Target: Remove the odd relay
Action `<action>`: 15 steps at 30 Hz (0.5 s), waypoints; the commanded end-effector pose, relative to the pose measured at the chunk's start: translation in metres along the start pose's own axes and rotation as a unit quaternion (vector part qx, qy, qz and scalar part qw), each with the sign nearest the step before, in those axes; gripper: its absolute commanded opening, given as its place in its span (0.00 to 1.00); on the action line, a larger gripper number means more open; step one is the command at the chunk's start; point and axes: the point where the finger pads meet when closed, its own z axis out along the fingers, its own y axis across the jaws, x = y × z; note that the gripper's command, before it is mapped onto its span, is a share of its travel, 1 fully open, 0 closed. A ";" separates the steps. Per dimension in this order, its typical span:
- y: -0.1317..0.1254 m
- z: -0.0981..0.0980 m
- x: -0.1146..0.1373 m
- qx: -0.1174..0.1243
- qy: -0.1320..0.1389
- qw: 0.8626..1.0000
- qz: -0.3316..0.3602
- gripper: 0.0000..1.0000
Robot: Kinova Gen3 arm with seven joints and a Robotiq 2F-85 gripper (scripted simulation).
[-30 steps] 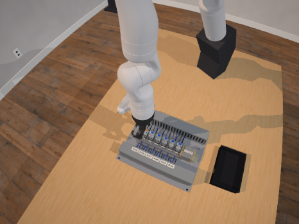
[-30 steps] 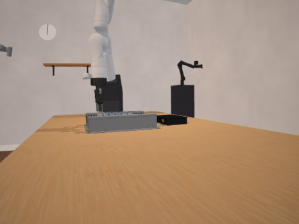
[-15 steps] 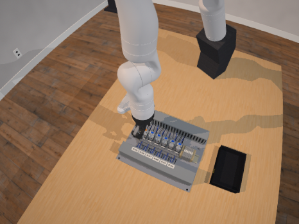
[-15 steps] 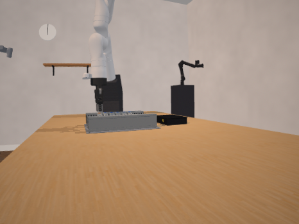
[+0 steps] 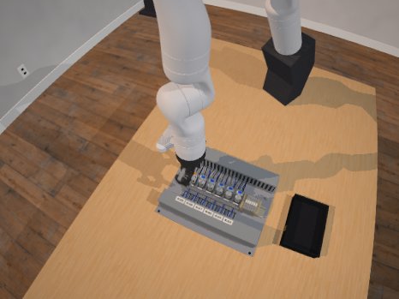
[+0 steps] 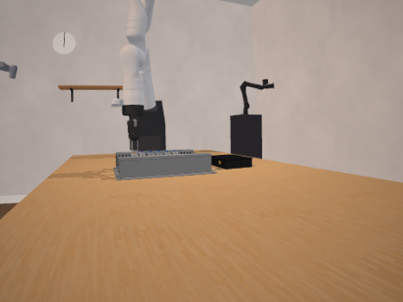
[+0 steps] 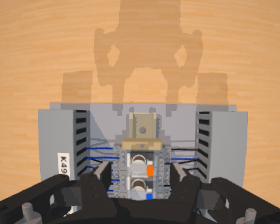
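A grey socket panel [image 5: 214,232] [image 6: 164,165] [image 7: 53,136] holds a row of clear relays. The leftmost relay [image 5: 193,179] [image 7: 150,170] has an orange button. The others, such as the one next to it [image 5: 202,180], have blue buttons. My gripper [image 5: 188,176] [image 6: 134,146] [image 7: 140,172] is partly open and points straight down at the left end of the row. Its fingers stand on either side of the orange-button relay without touching it, as far as I can tell. The black parts tray [image 5: 305,224] [image 6: 231,162] lies on the table to the right of the panel.
A tan terminal block [image 5: 253,206] [image 7: 143,136] sits at the right end of the relay row. Slotted wire ducts [image 5: 250,176] run along the panel's back. The arm's black base [image 5: 288,70] stands at the far side of the table [image 5: 128,253].
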 end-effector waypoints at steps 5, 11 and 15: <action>-0.002 0.005 0.000 0.001 0.000 1.000 -0.001 0.61; -0.002 0.010 0.000 0.001 0.000 1.000 -0.001 0.61; -0.002 0.014 0.000 0.001 0.000 1.000 -0.001 0.61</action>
